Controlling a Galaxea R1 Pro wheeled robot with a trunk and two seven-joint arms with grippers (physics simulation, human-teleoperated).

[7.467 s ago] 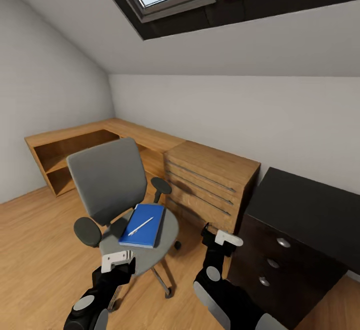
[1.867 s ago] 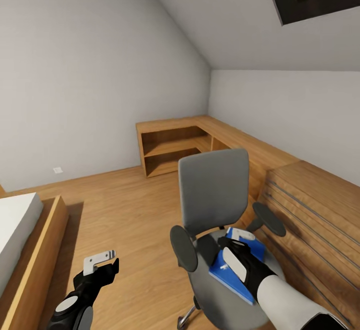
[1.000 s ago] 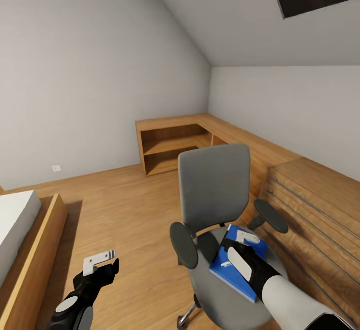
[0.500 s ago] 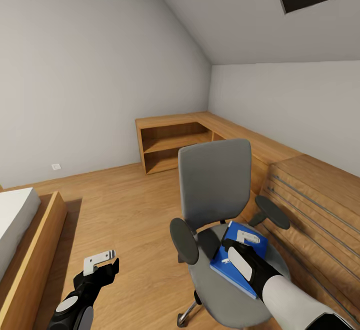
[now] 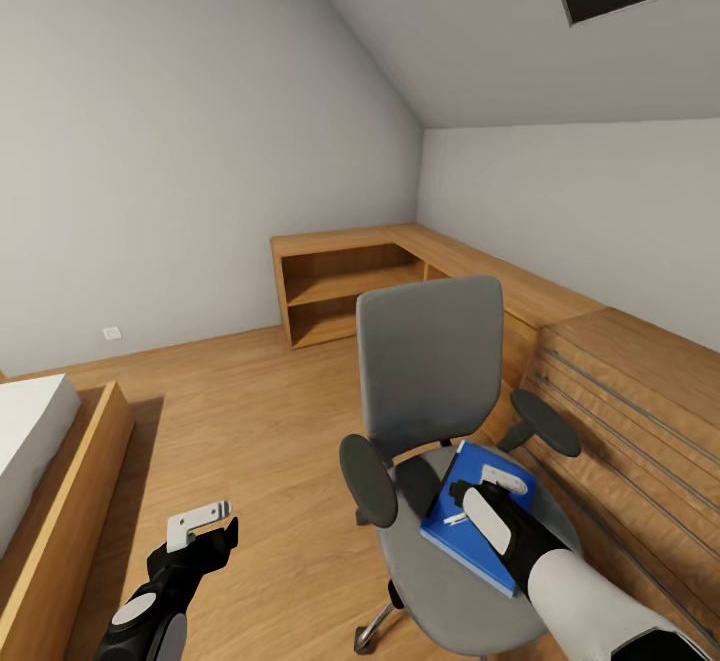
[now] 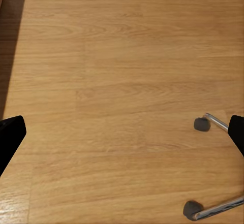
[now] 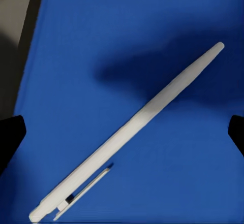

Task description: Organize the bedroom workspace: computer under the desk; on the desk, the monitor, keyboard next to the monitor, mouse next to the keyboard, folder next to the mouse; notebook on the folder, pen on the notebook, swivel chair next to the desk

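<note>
The grey swivel chair (image 5: 430,361) stands in the middle of the head view, and the blue folder (image 5: 462,539) lies flat on its seat. A white pen (image 7: 132,127) rests slantwise on the folder (image 7: 76,56); its end peeks out beside my hand (image 5: 454,519). My right gripper (image 5: 482,493) hovers just above both, open, its black fingertips (image 7: 10,137) wide apart on either side of the pen. Low at the left, my left gripper (image 5: 200,531) hangs open over the wooden floor. The monitor, desk and keyboard are out of view.
A light wooden counter with open shelves (image 5: 340,286) runs along the far wall into wooden drawers (image 5: 640,411) right of the chair. A bed frame (image 5: 60,501) sits at the left. Chair casters (image 6: 202,124) show near my left gripper (image 6: 122,137).
Since the earliest frame the view has swung left and my right gripper has come over the folder on the chair. In the last second it has sunk slightly; the left arm has stayed put.
</note>
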